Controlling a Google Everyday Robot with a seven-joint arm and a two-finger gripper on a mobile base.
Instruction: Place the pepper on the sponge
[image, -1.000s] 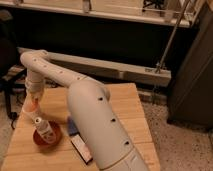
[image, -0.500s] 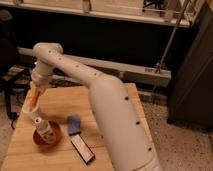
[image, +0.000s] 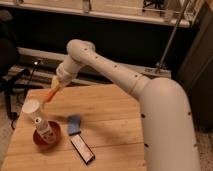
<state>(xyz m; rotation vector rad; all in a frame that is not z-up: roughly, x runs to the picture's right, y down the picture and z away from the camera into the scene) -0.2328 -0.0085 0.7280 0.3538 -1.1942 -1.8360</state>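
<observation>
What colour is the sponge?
The sponge is blue, shown in the camera view. The gripper, up above it toward the picture's left, holds the orange pepper.

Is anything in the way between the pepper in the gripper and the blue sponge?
Nothing visible does. The gripper holds the pepper over the table, with bare wood between it and the sponge. The white bottle in the red bowl stands beside that path.

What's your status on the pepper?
Gripper shut on pepper, over table far edge. Sponge uncovered. Bowl with bottle beside sponge.
</observation>
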